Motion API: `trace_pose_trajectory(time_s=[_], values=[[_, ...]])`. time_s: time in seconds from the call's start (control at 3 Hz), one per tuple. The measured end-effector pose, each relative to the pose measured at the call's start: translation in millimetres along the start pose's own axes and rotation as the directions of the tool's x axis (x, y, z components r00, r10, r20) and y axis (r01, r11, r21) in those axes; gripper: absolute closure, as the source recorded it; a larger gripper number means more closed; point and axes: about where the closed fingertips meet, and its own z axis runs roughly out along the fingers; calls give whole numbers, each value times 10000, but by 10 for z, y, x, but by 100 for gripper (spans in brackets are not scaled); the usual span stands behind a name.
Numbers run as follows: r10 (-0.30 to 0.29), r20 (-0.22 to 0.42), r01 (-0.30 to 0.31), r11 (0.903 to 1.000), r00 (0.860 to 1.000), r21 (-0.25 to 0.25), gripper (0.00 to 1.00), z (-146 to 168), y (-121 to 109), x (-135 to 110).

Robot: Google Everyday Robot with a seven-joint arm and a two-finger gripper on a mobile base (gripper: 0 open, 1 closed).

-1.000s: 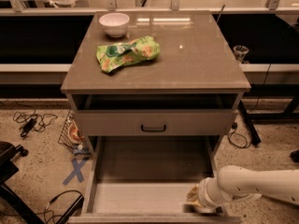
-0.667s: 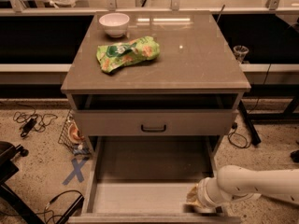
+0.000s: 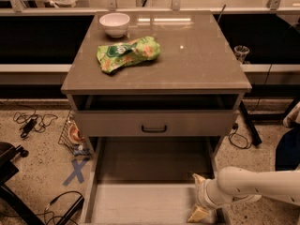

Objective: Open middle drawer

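Observation:
The top drawer (image 3: 187, 123) is a wide grey-beige front with a small black bar handle (image 3: 153, 129), standing close to the cabinet frame. Above it a dark slot (image 3: 154, 102) runs under the tabletop. Below it the middle drawer (image 3: 140, 205) is pulled far out and looks empty. My gripper (image 3: 198, 197) is at the lower right, on the end of the white arm (image 3: 262, 186), low over the right front corner of the middle drawer. Its two beige fingertips (image 3: 198, 178) stand apart and hold nothing. It is well below and to the right of the top drawer's handle.
On the cabinet top (image 3: 201, 55) lie a white bowl (image 3: 115, 22) and a green chip bag (image 3: 127, 54). Cables (image 3: 33, 121) and a wire basket (image 3: 72, 135) are on the floor to the left, with blue tape (image 3: 75, 171). A black stand (image 3: 249, 125) is on the right.

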Motion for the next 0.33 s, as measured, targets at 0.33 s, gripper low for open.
trace_pose_trajectory(time_s=[0.33], values=[[0, 0, 0, 10000, 10000, -1, 0, 0, 0, 0]])
